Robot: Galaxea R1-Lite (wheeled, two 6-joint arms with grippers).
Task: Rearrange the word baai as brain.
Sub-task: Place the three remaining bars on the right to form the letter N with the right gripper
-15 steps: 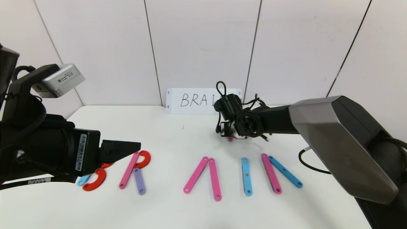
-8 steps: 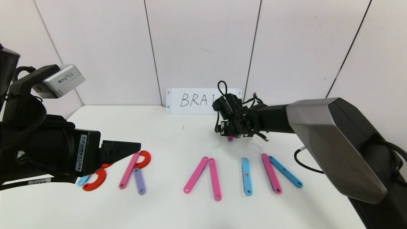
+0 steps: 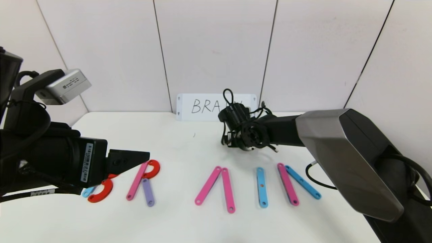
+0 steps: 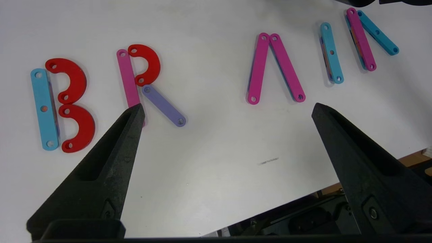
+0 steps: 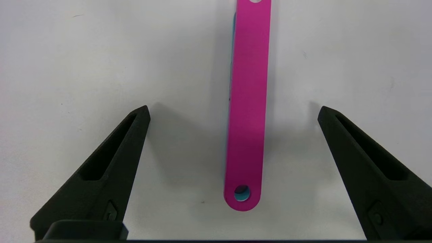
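Observation:
The word lies in a row along the table's front. B is a blue bar (image 4: 44, 108) with red arcs (image 3: 101, 192), partly hidden by my left arm. R is a pink bar (image 3: 136, 180), a red arc (image 3: 152, 168) and a purple bar (image 3: 147, 192). Two pink bars (image 3: 208, 185) form a peak. Then come one blue bar (image 3: 261, 187), a pink bar (image 3: 288, 184) and a blue bar (image 3: 303, 182). My right gripper (image 3: 240, 141) is open, low over a separate pink bar (image 5: 248, 101) lying between its fingers (image 5: 233, 111), untouched, with blue showing under it. My left gripper (image 4: 227, 108) is open and empty, hovering over the B.
A white card (image 3: 202, 106) with handwritten letters leans on the back wall, partly hidden by my right wrist. The table's front edge (image 4: 303, 199) shows in the left wrist view. Bare table (image 3: 189, 148) lies between the card and the letters.
My right gripper has moved left and a little down. The pink bar's end that showed under it in the head view is now hidden. My left arm has not moved.

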